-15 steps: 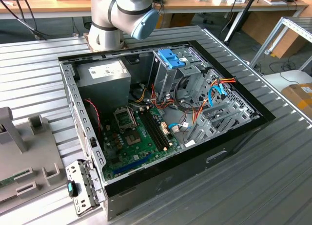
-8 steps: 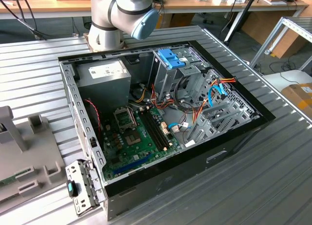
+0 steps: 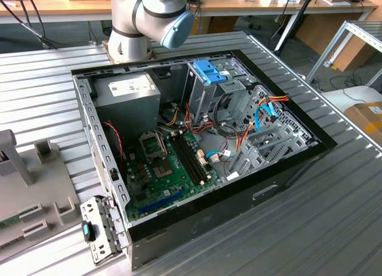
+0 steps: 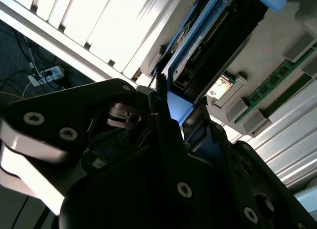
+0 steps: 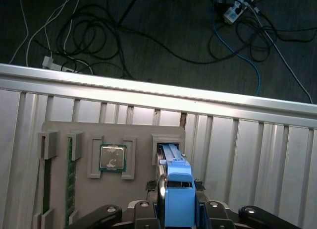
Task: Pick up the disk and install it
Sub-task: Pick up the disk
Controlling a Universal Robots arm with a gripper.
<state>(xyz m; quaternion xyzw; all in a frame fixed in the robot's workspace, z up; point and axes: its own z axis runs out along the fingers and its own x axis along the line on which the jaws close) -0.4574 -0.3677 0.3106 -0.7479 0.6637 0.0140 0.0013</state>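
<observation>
The disk (image 5: pixel 172 152) stands on edge in a slot of a grey parts fixture (image 5: pixel 99 135), its blue rails and blue end tab facing the first wrist camera. My gripper (image 5: pixel 178 188) has one black finger on each side of that blue end and is shut on it. In the second wrist view the blue tab sits pinched in my gripper (image 4: pixel 179 110), and the dark body of the disk (image 4: pixel 213 35) runs away beyond them. The open computer case (image 3: pixel 286 186) lies on the slatted table, with a silver drive cage (image 3: pixel 206 88) topped by a blue clip.
The fixture also holds a square processor chip (image 5: pixel 112 156) and a green memory stick (image 5: pixel 70 179). Part of the fixture (image 3: pixel 24 192) lies at the exterior view's left, beside the case. The arm's base (image 3: pixel 149 19) stands behind the case. Cables cover the floor past the table edge (image 5: pixel 158 92).
</observation>
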